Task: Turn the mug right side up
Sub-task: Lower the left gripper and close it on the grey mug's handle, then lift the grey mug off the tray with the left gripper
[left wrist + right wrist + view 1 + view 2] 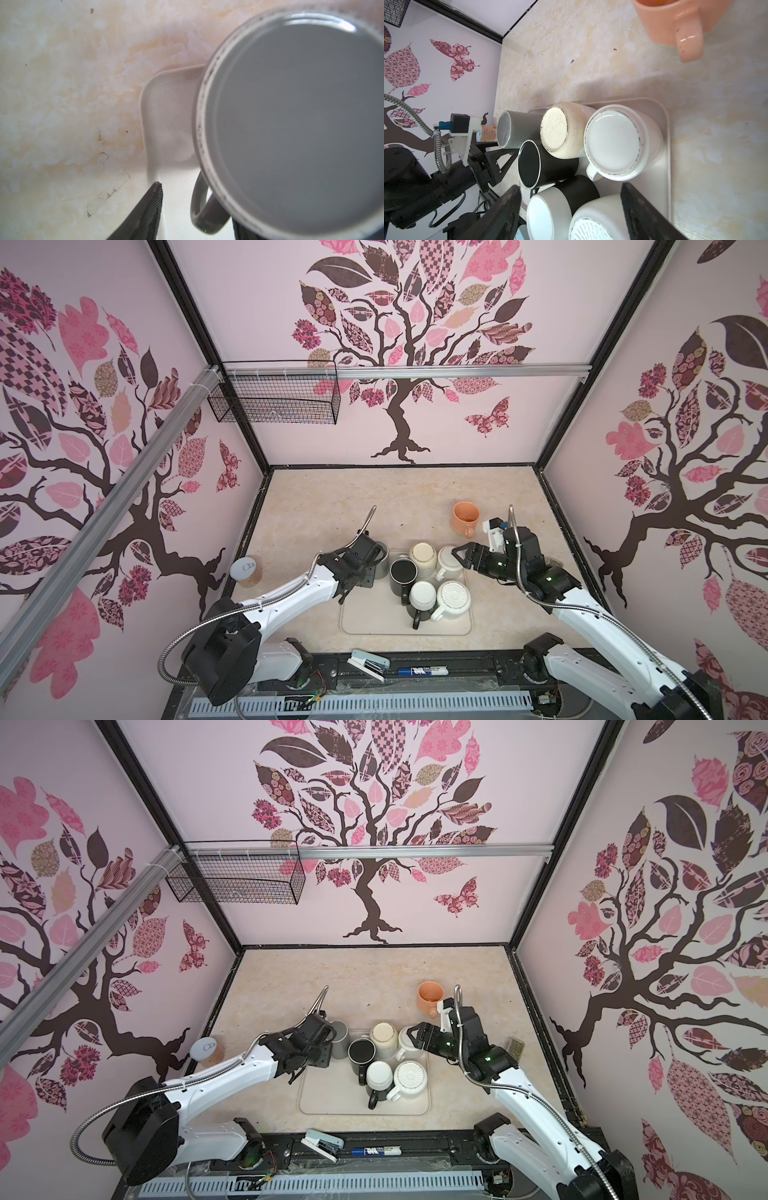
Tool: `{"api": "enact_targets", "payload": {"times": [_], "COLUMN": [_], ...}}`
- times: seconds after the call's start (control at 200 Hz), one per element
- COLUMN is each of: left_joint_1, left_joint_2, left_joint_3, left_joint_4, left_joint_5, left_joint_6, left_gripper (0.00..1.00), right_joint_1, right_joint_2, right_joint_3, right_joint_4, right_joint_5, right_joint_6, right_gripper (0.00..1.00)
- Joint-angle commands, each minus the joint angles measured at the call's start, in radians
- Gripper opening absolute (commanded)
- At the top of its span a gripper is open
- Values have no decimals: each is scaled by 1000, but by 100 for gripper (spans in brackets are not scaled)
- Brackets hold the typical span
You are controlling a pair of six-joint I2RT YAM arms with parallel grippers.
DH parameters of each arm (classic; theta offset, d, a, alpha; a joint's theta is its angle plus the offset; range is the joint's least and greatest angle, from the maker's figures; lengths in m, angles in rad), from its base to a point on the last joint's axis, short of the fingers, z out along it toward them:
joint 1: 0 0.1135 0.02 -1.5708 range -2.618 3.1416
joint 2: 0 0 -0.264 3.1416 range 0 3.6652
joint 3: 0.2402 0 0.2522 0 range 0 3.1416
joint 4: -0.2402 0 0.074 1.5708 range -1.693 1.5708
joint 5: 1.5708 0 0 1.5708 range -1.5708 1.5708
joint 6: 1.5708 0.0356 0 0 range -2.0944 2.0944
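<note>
The grey mug [383, 564] is standing upside down in the far left corner of the tray [365, 618]. The left gripper [197, 207] is straddling its handle [194, 199], with the fingers partly open and not yet pressing it. The right gripper [569, 187] is hovering wide open above the white mugs [612, 143], holding nothing.

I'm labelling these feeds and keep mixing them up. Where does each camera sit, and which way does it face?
Both top views: high over the front edge, looking down toward the back wall; left arm and right arm flank the tray of mugs.
Left wrist: on the left arm, straight down on the upturned grey mug; own fingers straddle its handle.
Right wrist: on the right arm, across the tray toward the left arm; own fingers show, apart.
Shared: all show the grey mug.
</note>
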Motion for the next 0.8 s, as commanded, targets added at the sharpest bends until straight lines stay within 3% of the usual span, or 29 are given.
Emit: {"api": "enact_targets", "payload": {"times": [0.0,0.48,0.795], "left_joint_1": [-4,-36,-45], "left_joint_2": [-15,-55,-19], "left_joint_3": [37,-1,-10], "left_joint_4": [53,104,98], "left_joint_5": [-14,88,22], "left_joint_6": [11,-25,-17], "left_gripper": [51,39,39], "right_joint_1": [0,0,0], "right_joint_2": [-8,-37,-37], "right_joint_3": [-2,-14,-35], "right_joint_4": [17,7,26], "right_joint_5": [10,23,23], "right_joint_6": [-1,6,12], "right_gripper": [79,79,79]}}
